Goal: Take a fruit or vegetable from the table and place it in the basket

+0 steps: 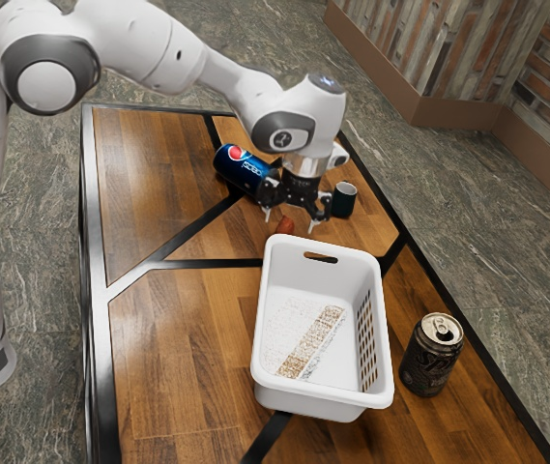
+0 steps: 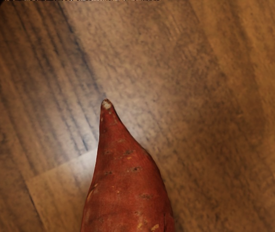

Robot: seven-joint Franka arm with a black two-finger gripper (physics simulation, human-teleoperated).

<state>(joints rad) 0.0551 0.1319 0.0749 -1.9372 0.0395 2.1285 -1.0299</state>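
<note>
Robot arm (image 1: 139,39): arches from the exterior view's upper left, hand pointing down. Table (image 1: 178,333): lies beneath. White basket (image 1: 325,395): stands near the hand. Gripper (image 1: 290,225): fingers spread wide. Red sweet potato (image 2: 127,188): lies under the gripper, near the basket.

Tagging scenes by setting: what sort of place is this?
Probably a living room or lounge, simulated: a low wood table with black inlay strips, a stone-look floor and wood-plank wall panelling behind.
</note>
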